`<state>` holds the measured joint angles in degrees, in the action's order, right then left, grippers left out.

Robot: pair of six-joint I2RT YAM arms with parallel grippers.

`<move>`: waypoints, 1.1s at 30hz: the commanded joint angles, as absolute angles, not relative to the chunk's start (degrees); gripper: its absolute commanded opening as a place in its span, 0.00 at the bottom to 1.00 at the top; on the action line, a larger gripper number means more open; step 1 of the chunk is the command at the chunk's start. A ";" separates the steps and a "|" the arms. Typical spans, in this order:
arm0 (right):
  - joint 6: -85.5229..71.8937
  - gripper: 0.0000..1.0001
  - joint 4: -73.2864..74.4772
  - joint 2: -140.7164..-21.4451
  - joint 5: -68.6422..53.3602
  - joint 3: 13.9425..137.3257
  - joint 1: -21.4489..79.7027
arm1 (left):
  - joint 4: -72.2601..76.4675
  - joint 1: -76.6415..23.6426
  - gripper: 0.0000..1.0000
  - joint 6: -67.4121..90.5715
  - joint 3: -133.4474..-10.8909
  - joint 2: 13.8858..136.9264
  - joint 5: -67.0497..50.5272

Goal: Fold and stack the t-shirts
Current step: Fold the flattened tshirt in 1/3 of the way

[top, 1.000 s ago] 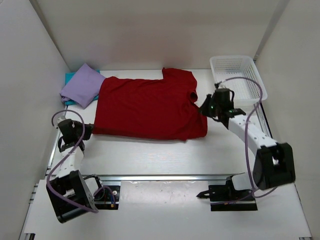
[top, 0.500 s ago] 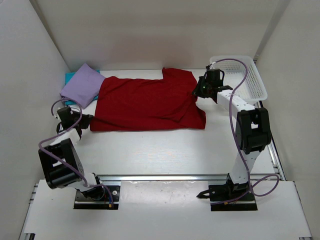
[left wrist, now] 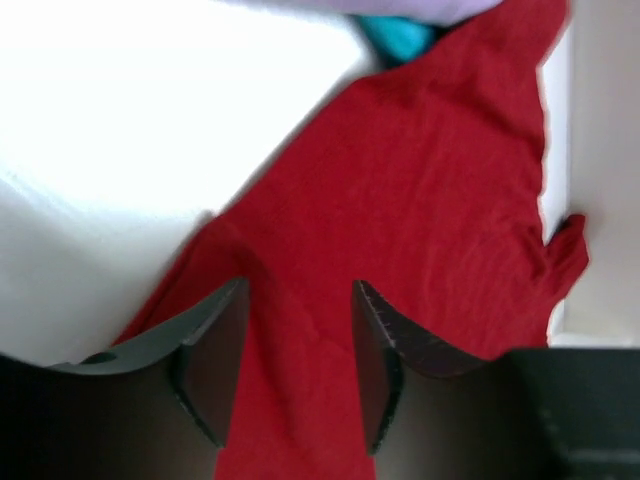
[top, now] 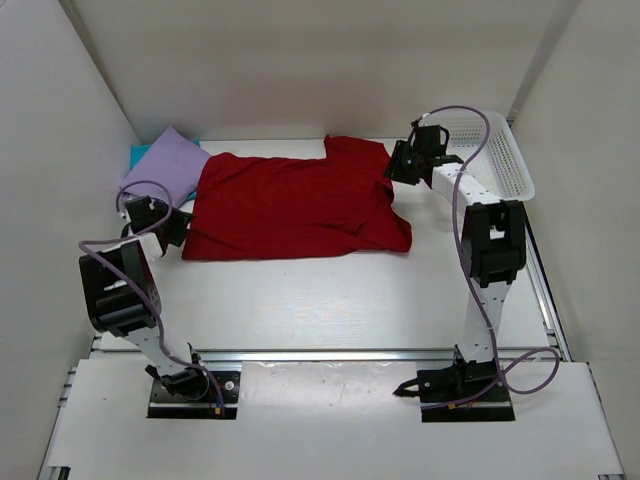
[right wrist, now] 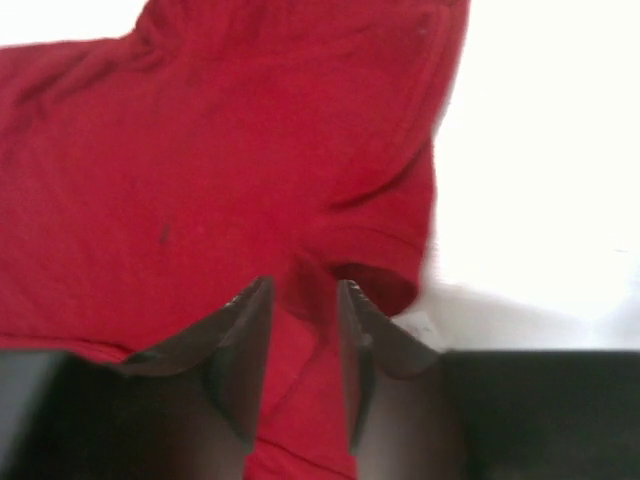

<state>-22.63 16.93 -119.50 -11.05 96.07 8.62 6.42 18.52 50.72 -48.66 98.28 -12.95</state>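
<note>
Red shirt (top: 290, 205) lies spread flat on the far half of the table (top: 330, 300), between the two grippers. The left gripper (top: 180, 228) sits at its near-left corner, by the hem. The right gripper (top: 395, 170) sits at its right edge, by the collar. In the left wrist view, the fingers (left wrist: 215, 340) stand apart over the cloth, and red fabric shows in the gap between them; nothing is pinched. In the right wrist view, the jaws also stand apart, with a narrower gap, and the collar and a fold of the shirt lie just beyond the tips.

The shirt's long axis runs left to right, with the hem to the left and the neck to the right. One sleeve sticks out toward the far side near the right end. The near-right part looks rumpled or doubled over; which, I cannot tell.

The purple shirt (top: 165, 168) lies folded at the far left, touching the red shirt's far-left corner. It rests on the teal shirt (top: 138, 155), of which only an edge shows. The basket (top: 505, 130) stands at the far right, just beyond the right gripper.
</note>
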 commanded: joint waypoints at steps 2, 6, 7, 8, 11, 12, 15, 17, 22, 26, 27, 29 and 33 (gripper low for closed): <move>-21.27 0.37 12.93 -113.03 -9.59 91.26 7.30 | 8.87 17.23 0.60 50.45 -48.43 89.04 -12.49; -20.14 0.41 14.49 -114.59 -10.19 94.02 5.98 | 12.39 9.96 0.54 50.89 -43.78 80.52 -9.85; -19.26 0.40 17.81 -116.78 -9.76 95.78 6.41 | 13.18 6.89 0.55 50.98 -42.99 79.20 -9.58; -18.47 0.40 18.89 -118.02 -9.06 99.11 6.94 | 13.88 4.59 0.53 51.06 -42.46 78.93 -8.71; -16.44 0.40 21.62 -120.32 -5.37 101.08 8.87 | 17.30 -4.71 0.51 51.59 -39.56 78.66 -7.13; -16.78 0.40 21.27 -120.76 -5.45 101.51 9.05 | 18.01 -7.79 0.51 52.11 -38.25 79.10 -6.68; -17.31 0.40 22.32 -122.86 -5.19 103.52 9.32 | 20.74 -12.90 0.49 52.65 -37.27 81.99 -7.03; -17.05 0.40 23.29 -125.06 -5.18 105.80 9.58 | 20.74 -14.49 0.49 52.12 -38.40 85.50 -8.60; -16.44 0.40 26.89 -128.75 -5.36 110.56 9.93 | 22.94 -17.04 0.47 51.95 -37.00 88.68 -9.41; -16.26 0.39 29.52 -131.04 -5.27 112.85 10.81 | 25.83 -17.84 0.45 53.09 -33.50 89.38 -9.93; -16.17 0.35 29.62 -131.31 -4.84 113.29 10.81 | 26.54 -17.93 0.46 53.43 -33.05 89.65 -9.84; -16.61 0.33 29.36 -131.31 -5.01 112.42 11.16 | 27.59 -17.58 0.45 54.05 -32.09 89.73 -10.19; -16.88 0.44 27.60 -130.08 -6.15 110.48 11.08 | 28.56 -17.23 0.45 54.23 -30.85 90.79 -9.84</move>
